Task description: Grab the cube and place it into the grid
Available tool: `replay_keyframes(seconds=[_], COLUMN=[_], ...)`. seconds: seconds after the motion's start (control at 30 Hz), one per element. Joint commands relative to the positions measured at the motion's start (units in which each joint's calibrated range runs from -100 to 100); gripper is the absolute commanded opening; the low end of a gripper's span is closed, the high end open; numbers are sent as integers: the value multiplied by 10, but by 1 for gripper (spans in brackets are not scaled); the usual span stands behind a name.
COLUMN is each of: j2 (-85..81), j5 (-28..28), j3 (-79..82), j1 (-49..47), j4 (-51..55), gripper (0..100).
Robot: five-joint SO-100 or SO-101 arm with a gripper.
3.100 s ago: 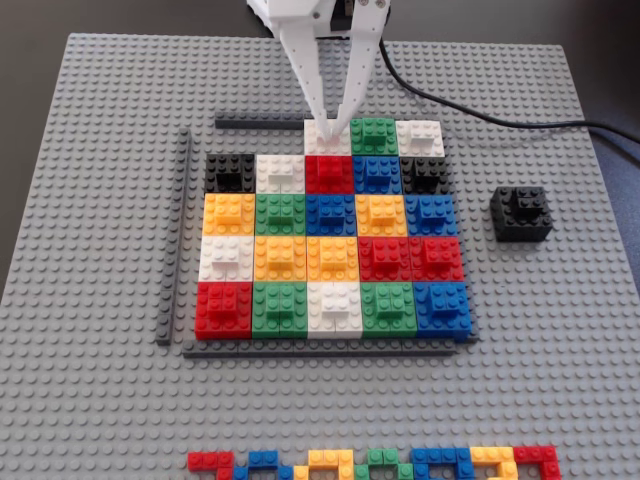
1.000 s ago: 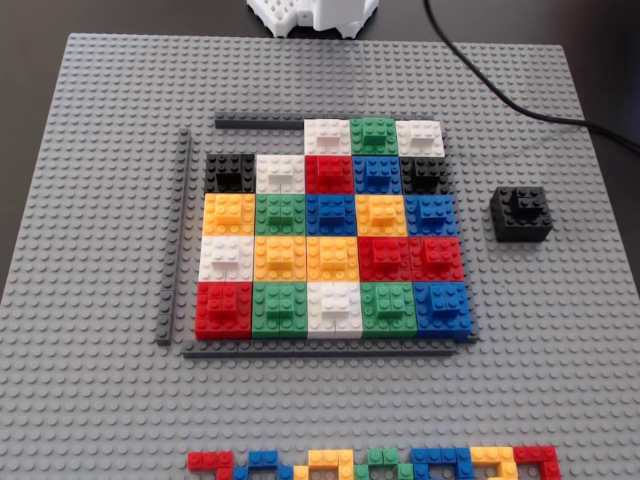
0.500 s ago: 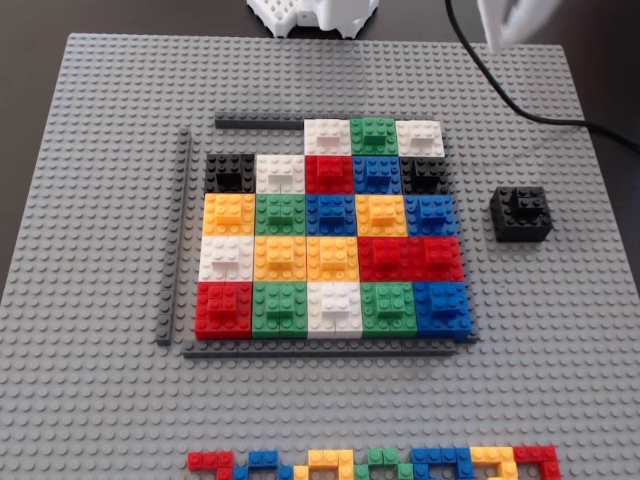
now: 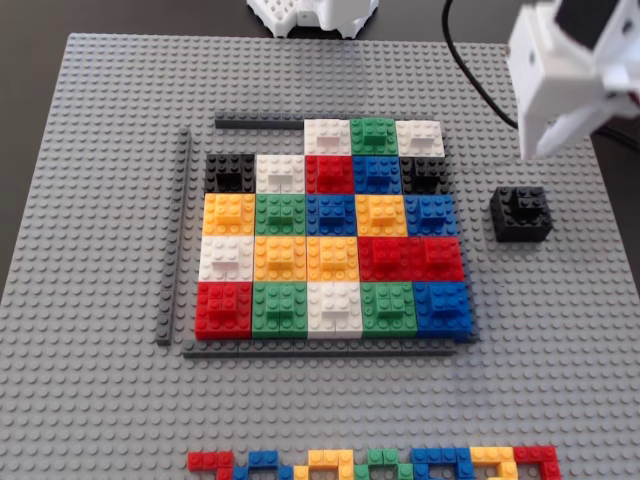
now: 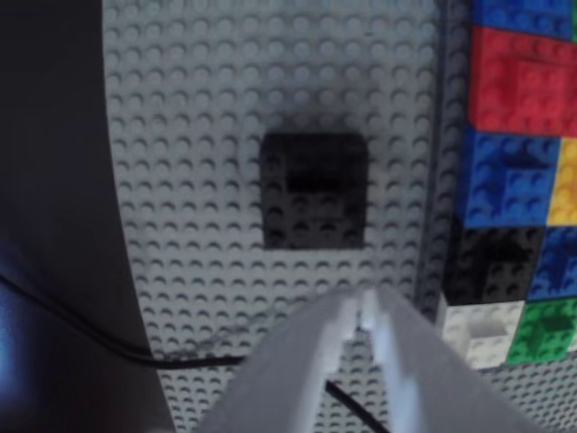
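Big light-grey studded baseplate (image 4: 100, 400) filling most of the fixed view, sitting on a dark tabletop (image 4: 30, 60) that peeks out along the top edge and both upper corners. Down at the bottom edge, a thin row of small coloured bricks (image 4: 375, 463), red at both ends with blue, yellow and green in between, partly cut off by the frame. Black cable (image 4: 470, 75) snaking down from the top edge toward the upper right. Same cable (image 5: 180, 359) crossing the lower left of the wrist view, over the baseplate edge and onto the dark surface.
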Motion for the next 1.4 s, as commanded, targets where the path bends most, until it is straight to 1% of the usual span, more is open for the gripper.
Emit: replay_keyframes(seconds=[0.0,0.13,0.23,0.33,0.4,1.37], j2=[6,19,25,32,35,96], j5=[0,2,3,4,3,-6], j3=[-61,-72,-73,-73,-73,-84], j1=[2,3,2,2,4,-7], j4=[0,1,8,11,11,-9], gripper=[0,1,10,22,26,25])
